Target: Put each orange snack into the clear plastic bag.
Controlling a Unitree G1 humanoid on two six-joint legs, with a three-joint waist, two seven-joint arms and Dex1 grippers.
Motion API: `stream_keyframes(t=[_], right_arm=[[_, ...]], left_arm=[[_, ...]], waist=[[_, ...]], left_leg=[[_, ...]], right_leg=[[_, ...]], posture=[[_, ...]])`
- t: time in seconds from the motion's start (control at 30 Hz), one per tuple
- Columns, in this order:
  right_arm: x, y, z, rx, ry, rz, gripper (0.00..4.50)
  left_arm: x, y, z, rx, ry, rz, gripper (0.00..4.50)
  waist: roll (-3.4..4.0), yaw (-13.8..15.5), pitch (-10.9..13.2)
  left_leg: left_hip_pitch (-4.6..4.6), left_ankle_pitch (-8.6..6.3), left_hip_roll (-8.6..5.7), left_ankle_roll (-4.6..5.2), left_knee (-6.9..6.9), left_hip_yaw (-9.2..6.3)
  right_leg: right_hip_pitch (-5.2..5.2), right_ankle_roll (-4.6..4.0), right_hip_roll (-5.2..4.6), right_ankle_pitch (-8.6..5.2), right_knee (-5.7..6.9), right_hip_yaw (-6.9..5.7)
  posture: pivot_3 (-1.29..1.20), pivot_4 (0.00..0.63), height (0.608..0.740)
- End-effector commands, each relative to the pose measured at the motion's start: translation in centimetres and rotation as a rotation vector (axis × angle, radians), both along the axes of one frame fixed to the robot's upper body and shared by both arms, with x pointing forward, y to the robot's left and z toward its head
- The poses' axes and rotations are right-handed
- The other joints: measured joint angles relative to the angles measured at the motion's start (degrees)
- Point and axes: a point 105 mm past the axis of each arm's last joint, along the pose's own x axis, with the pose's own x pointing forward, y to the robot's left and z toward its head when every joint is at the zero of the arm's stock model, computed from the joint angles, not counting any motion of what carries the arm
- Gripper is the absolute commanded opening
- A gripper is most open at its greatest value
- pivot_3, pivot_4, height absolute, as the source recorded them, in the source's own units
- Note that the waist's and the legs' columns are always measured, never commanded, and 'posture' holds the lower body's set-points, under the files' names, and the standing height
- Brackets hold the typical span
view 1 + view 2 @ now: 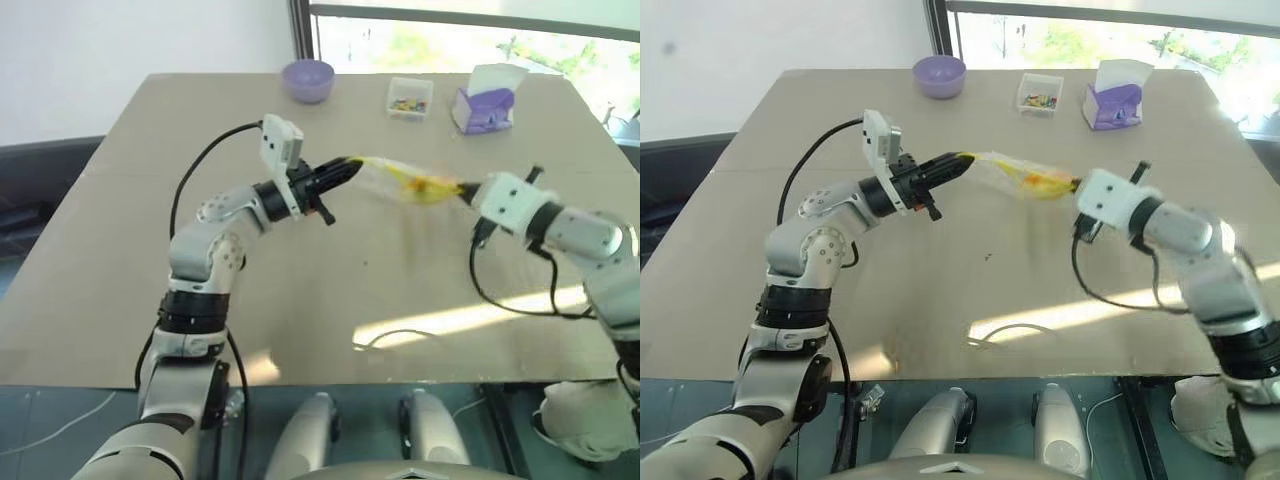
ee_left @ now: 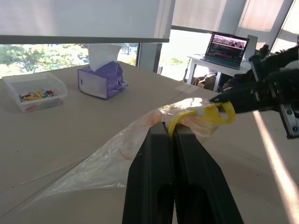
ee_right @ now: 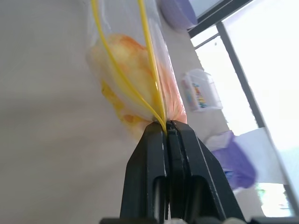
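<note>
The clear plastic bag (image 1: 400, 180) hangs in the air above the table (image 1: 300, 300), stretched between the 2 grippers. The left gripper (image 1: 345, 172) is clamped tight on one end of the bag, and the right gripper (image 1: 1077, 187) is clamped tight on the other end, right at the yellow seal strip (image 3: 148, 60), which the right wrist view shows running as 2 yellow lines into its closed fingers. The bag's long axis therefore runs almost level from one gripper straight across to the other, side to side in front of the robot.

An orange snack (image 3: 126, 70) sits inside the bag, bunched up close to the right gripper's fingertips (in the head views it reads as an orange-yellow patch at that end). So the load lies nearer the right arm, while the left arm holds the emptier, flatter stretch of plastic.

No other snack lies loose on the table that I can make out, so the filling looks done or close to it. The purple bowl (image 1: 307, 79), the small clear box of coloured bits (image 1: 409, 98) and the purple tissue box (image 1: 485, 103) stand well apart at the table's far edge.
</note>
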Motion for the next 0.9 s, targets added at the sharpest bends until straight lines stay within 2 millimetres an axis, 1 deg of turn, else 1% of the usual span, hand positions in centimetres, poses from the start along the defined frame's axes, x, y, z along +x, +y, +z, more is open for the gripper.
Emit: stream_keyframes(t=[0.03,0.13,0.17,0.2,0.23,0.27,0.3,0.4,0.43,0.47,0.77,0.8,0.83,0.87,0.9], right_arm=[[0.1,-1.1,-1.2,0.0,0.056,-0.031,0.04],[-0.5,-0.3,-5.1,-0.006,0.176,0.002,0.04],[-0.5,-0.2,-6.0,-0.001,0.194,0.002,0.04],[-0.5,0.2,-7.0,0.025,0.215,0.003,0.48],[-0.6,0.5,-7.9,0.048,0.236,0.005,0.65],[-0.7,0.7,-8.7,0.057,0.254,0.007,0.93],[-0.8,0.9,-9.5,0.059,0.262,0.005,1.46],[-1.0,1.2,-10.9,0.066,0.273,-0.012,2.76],[-1.1,1.2,-11.2,0.071,0.281,-0.012,3.42],[-1.2,1.3,-11.3,0.074,0.285,-0.01,3.7],[-0.8,1.6,-10.6,0.14,0.243,-0.036,3.7],[-0.8,1.6,-10.5,0.14,0.236,-0.038,3.19],[-0.8,1.5,-10.3,0.139,0.226,-0.041,3.05],[-0.9,1.4,-9.9,0.144,0.217,-0.043,2.52],[-0.9,1.4,-9.6,0.149,0.21,-0.045,2.14]], left_arm=[[-0.3,0.3,-1.0,0.047,-0.033,0.021,0.0],[-0.7,-0.1,-1.9,0.036,-0.007,0.017,0.0],[-0.8,-0.1,-2.1,0.027,0.002,0.02,0.0],[-0.8,-0.2,-2.2,0.02,0.013,0.022,0.0],[-0.9,-0.2,-2.4,0.018,0.02,0.023,0.0],[-0.9,-0.3,-2.6,0.018,0.023,0.023,0.0],[-1.1,-0.3,-2.7,0.02,0.025,0.022,0.0],[-1.2,-0.2,-2.9,0.024,0.03,0.025,0.0],[-1.2,-0.1,-2.9,0.024,0.031,0.027,0.0],[-1.1,0.0,-2.9,0.023,0.032,0.03,0.0],[-1.1,0.1,-2.6,0.014,0.028,0.039,0.0],[-1.0,0.1,-2.5,0.014,0.027,0.041,0.0],[-1.0,0.2,-2.5,0.014,0.026,0.041,0.0],[-1.0,0.2,-2.6,0.017,0.026,0.043,0.0],[-1.0,0.2,-2.6,0.018,0.026,0.045,0.0]], waist=[[-0.01,0.0,0.0],[-0.03,0.0,0.0],[-0.03,0.0,0.0],[-0.02,0.0,0.0],[-0.02,0.0,0.0],[-0.02,0.0,0.0],[-0.01,0.0,0.0],[0.01,0.0,0.0],[0.0,-0.1,0.0],[-0.02,-0.1,0.0],[-0.02,-0.2,0.0],[-0.02,-0.2,0.0],[-0.02,-0.1,0.0],[-0.02,0.0,0.0],[-0.02,0.0,0.0]], left_leg=[[-0.01,0.0,0.0,0.0,0.0,0.0],[-0.02,-0.02,0.0,0.03,-0.04,0.01],[-0.04,-0.02,0.0,0.03,-0.04,0.01],[-0.05,-0.02,0.0,0.03,-0.02,0.01],[-0.05,-0.02,-0.01,0.03,0.01,0.0],[-0.05,-0.02,-0.01,0.03,0.05,0.01],[-0.02,-0.02,-0.01,0.03,0.06,0.01],[0.01,-0.02,-0.01,0.03,0.1,0.02],[0.01,-0.02,-0.01,0.03,0.11,0.04],[0.03,-0.02,-0.01,0.03,0.11,0.07],[0.06,-0.02,0.02,0.03,0.12,0.07],[0.06,-0.02,0.02,0.03,0.12,0.06],[0.06,-0.02,0.02,0.04,0.12,0.06],[0.05,-0.02,0.02,0.04,0.12,0.06],[0.04,-0.02,0.02,0.04,0.12,0.06]], right_leg=[[0.0,0.0,0.0,0.0,-0.01,0.0],[-0.01,0.0,-0.01,0.0,-0.06,0.03],[-0.02,0.0,-0.02,0.0,-0.05,0.03],[-0.03,0.0,-0.03,0.0,-0.03,0.03],[-0.03,0.0,-0.03,0.0,0.0,0.03],[-0.03,0.0,-0.03,0.01,0.02,0.03],[-0.02,0.01,-0.03,0.02,0.03,0.05],[0.0,0.02,-0.01,0.04,0.05,0.08],[0.0,0.03,-0.01,0.04,0.06,0.09],[0.0,0.03,0.0,0.05,0.06,0.12],[0.02,0.03,0.05,0.07,0.05,0.12],[0.02,0.03,0.06,0.07,0.05,0.12],[0.02,0.03,0.05,0.07,0.05,0.12],[0.01,0.03,0.05,0.07,0.04,0.12],[0.01,0.03,0.05,0.07,0.03,0.12]], posture=[[0.0,0.15,0.74],[0.0,0.15,0.74],[0.0,0.15,0.74],[0.0,0.15,0.74],[0.0,0.15,0.74],[0.0,0.15,0.74],[0.0,0.15,0.74],[0.0,0.15,0.74],[0.0,0.15,0.74],[0.0,0.15,0.74],[0.0,0.15,0.74],[0.0,0.15,0.74],[0.0,0.15,0.74],[0.0,0.15,0.74],[0.0,0.15,0.74]])
